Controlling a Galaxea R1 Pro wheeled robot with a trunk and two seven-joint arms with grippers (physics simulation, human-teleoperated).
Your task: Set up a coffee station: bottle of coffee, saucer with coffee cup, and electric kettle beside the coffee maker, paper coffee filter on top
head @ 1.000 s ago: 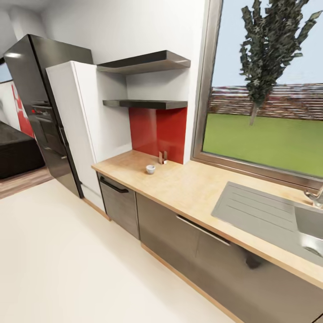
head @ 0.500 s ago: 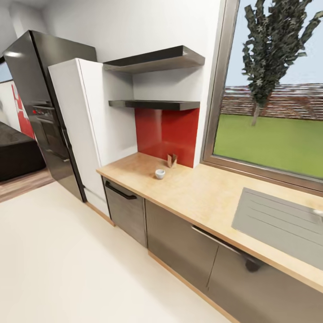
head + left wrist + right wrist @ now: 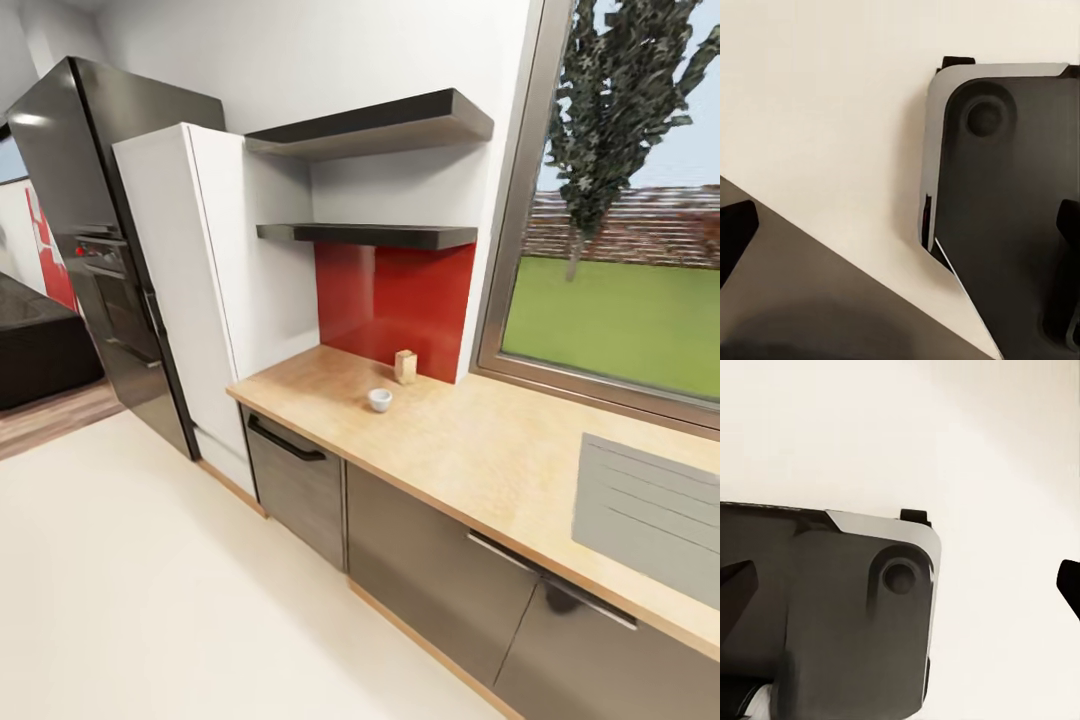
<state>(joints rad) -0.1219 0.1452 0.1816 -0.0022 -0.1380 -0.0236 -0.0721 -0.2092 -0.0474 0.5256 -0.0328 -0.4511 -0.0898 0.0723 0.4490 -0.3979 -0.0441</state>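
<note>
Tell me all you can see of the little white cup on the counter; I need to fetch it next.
The coffee cup is tiny, white and round, standing upright and open-topped on the beige wood-look countertop. It sits apart from a small tan block by the red backsplash. No saucer is under it; its handle is too small to make out.

Countertop (image 3: 470, 440) mostly open for me; coffee cup (image 3: 380, 399) and, I think, a small box (image 3: 405, 366) at 12 o'clock under the shelf (image 3: 370, 235).

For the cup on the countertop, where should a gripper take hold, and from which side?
Probably the rim of the cup, from above: it stands upright and open-topped, apart from the small box behind it. Its handle is too small to make out, so the head view cannot settle a side grip.
</note>
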